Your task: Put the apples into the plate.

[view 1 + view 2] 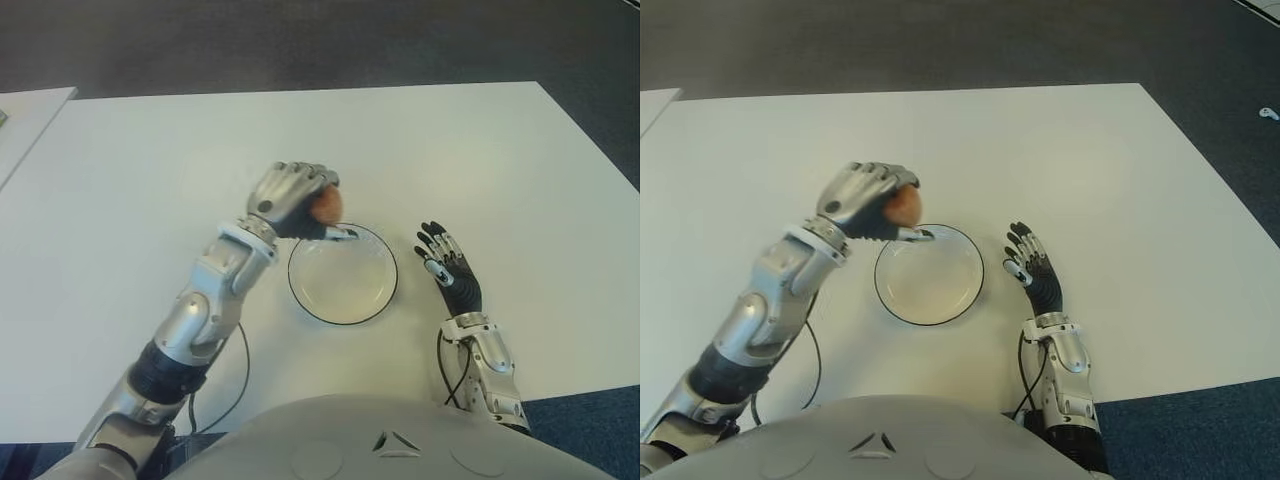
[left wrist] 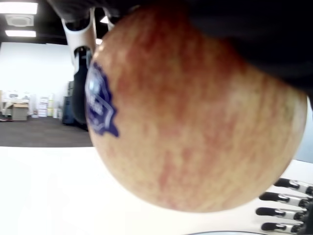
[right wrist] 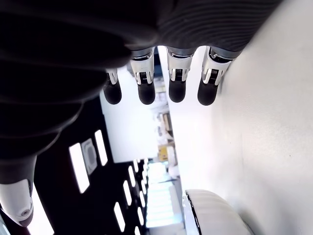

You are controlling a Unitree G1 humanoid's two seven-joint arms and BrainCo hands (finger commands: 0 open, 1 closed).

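Red-yellow apple (image 1: pixel 326 204) gripped by left hand (image 1: pixel 290 199) at plate (image 1: pixel 375 300) rim, wrist cam adds blue sticker (image 2: pixel 99 105), right hand (image 1: pixel 448 266) spread.

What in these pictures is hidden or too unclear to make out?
- Apple: in the eye views, the left hand covers most of it.
- Sticker on the apple, left wrist view: print too blurred to read.
- Plate: right wrist view's edge cuts it off.
- Right hand, open: table contact unclear.

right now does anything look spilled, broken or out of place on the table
Nothing stands out. The left hand holds a red-yellow apple with a blue sticker at the far rim of the empty white black-rimmed plate, which sits flat on the white table. The right hand is open beside the plate, on its right.
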